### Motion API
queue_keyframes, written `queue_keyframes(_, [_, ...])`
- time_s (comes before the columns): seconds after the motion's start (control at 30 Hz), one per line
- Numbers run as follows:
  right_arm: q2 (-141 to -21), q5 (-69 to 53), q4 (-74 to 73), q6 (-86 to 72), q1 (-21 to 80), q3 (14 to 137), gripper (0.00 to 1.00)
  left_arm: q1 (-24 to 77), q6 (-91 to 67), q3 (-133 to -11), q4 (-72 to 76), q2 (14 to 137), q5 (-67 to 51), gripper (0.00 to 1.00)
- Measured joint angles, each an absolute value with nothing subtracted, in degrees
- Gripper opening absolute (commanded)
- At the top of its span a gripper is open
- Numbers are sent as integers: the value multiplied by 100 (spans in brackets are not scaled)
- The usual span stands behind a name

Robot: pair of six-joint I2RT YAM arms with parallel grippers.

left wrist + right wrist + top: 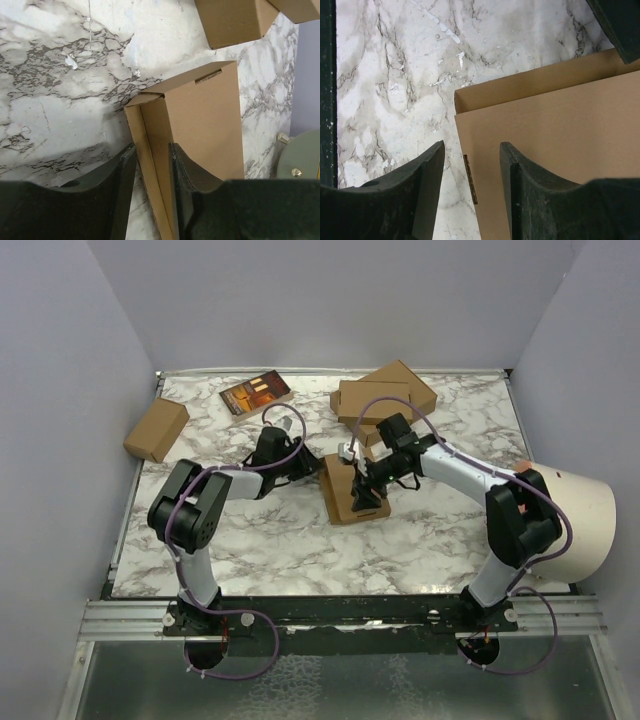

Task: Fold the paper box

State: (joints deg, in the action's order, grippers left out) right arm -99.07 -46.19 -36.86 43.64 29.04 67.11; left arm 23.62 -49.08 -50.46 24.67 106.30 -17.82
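Observation:
The paper box (350, 490) lies mid-table as a thin brown mailer with its lid down. In the left wrist view the paper box (205, 120) shows its long side wall standing a little away from the lid, and a tab sits in a slot at the far end. My left gripper (310, 468) is at the box's left side. Its jaws (151, 147) straddle that side wall, open, with marble showing beside the left finger. My right gripper (368, 490) hovers over the box. It stands open (472, 146) across the box (555, 130) edge near a slit.
A stack of ready-folded brown boxes (385, 395) sits at the back right, also visible in the left wrist view (235, 20). A small brown carton (156, 429) rests at the left edge. A dark booklet (255, 393) lies at the back. A white cylinder (575, 525) stands at the right.

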Motion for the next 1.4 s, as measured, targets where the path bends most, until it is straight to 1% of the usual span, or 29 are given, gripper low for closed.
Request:
queue_keyframes(0.1, [-9773,-4775,-3693,4324,2755,6711,48,2362,-4888,-5043,2475,10549,-1806,38])
queue_keyframes(0.17, [-9708,-4991,-3684,4167,2486,6713,49,2362,-4886,-5022,2523,10512,-1824,39])
queue_keyframes(0.27, [-9655,-5236,-3461,3562,1940,6709,56,2362,-4877,-4943,2624,10481,-1839,40])
queue_keyframes(0.3, [-9605,-5304,-3205,3168,1688,6648,60,2362,-4851,-4895,2663,10460,-1837,40])
queue_keyframes(0.33, [-9553,-5343,-2985,2888,1507,6578,64,2362,-4805,-4829,2687,10420,-1826,43])
queue_keyframes(0.37, [-9496,-5369,-2770,2587,1334,6482,66,2362,-4744,-4759,2700,10366,-1789,44])
queue_keyframes(0.43, [-9404,-5363,-2246,1879,1044,6254,67,2362,-4595,-4576,2707,10178,-1632,51])
queue_keyframes(0.47, [-9395,-5325,-2014,1468,967,6160,67,2362,-4493,-4449,2738,10018,-1525,58])
queue_keyframes(0.5, [-9415,-5221,-1756,1033,930,6073,67,2362,-4386,-4320,2797,9845,-1420,69])
queue_keyframes(0.57, [-9465,-4989,-1581,384,937,6047,66,2359,-4121,-3968,3041,9380,-1184,97])
queue_keyframes(0.6, [-9531,-4960,-1433,307,939,6047,65,2353,-4012,-3809,3205,9174,-1096,99])
queue_keyframes(0.73, [-9738,-4456,-1081,-392,926,6034,61,2206,-3931,-3378,3966,8792,-1083,98])
queue_keyframes(0.83, [-9883,-4252,-954,-657,864,6001,57,2051,-4062,-3332,4259,8949,-1302,95])
queue_keyframes(0.87, [-9966,-4228,-917,-729,851,6001,54,2012,-4156,-3339,4333,9063,-1358,94])
queue_keyframes(1.0, [-10274,-4224,-884,-884,829,6003,51,2043,-4440,-3463,4348,9548,-1529,94])
queue_keyframes(1.13, [-10541,-4281,-882,-1004,827,6003,44,2150,-4663,-3671,4263,9979,-1660,93])
queue_keyframes(1.33, [-10943,-4576,-880,-1125,827,6055,39,2373,-4818,-4088,4005,10394,-1699,88])
queue_keyframes(1.4, [-10984,-4674,-869,-1155,829,6071,38,2432,-4836,-4222,3920,10475,-1697,85])
